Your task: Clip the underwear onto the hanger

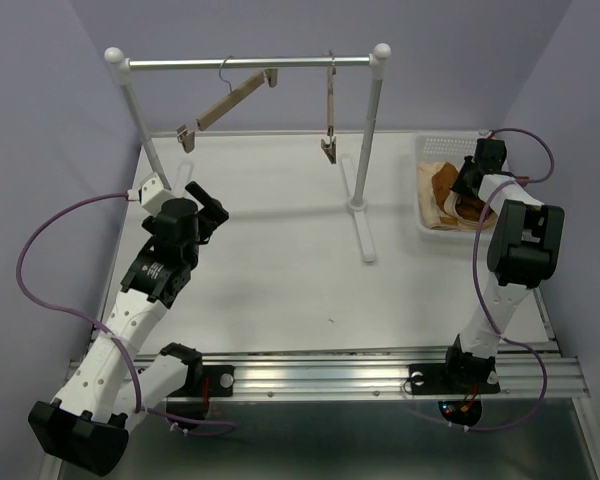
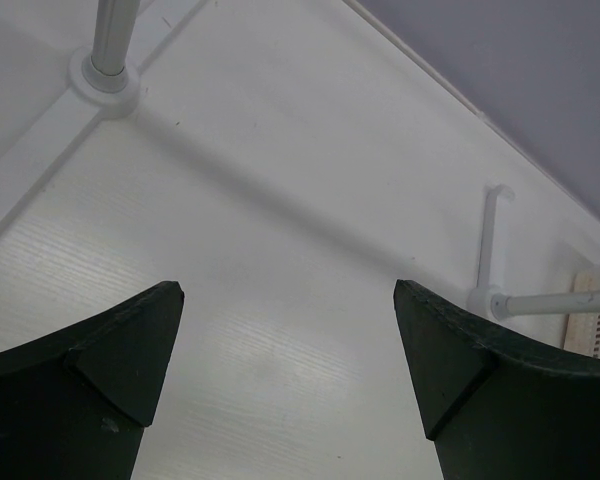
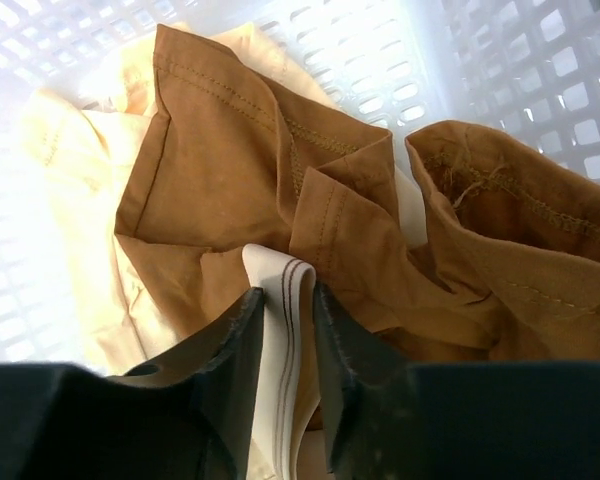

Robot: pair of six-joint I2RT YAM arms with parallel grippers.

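Note:
The rust-brown underwear [image 3: 230,150] lies crumpled in a white basket [image 3: 500,60], on top of pale cream garments [image 3: 75,170]. My right gripper [image 3: 285,295] reaches down into the basket, and its two fingers press on a raised fold of the pale striped waistband [image 3: 286,340]. From above, this gripper [image 1: 470,190] is over the basket [image 1: 427,150] at the far right. Two light-wood hangers hang from the rail: one tilted [image 1: 235,100], one hanging almost straight down [image 1: 331,110]. My left gripper [image 1: 215,205] stands open over the table's left side, holding nothing [image 2: 288,290].
A white rack with a metal rail [image 1: 250,63] stands at the back. Its right post and foot [image 1: 363,215] sit mid-table, and its left post [image 2: 110,40] stands close to my left gripper. Purple walls close in the back and both sides.

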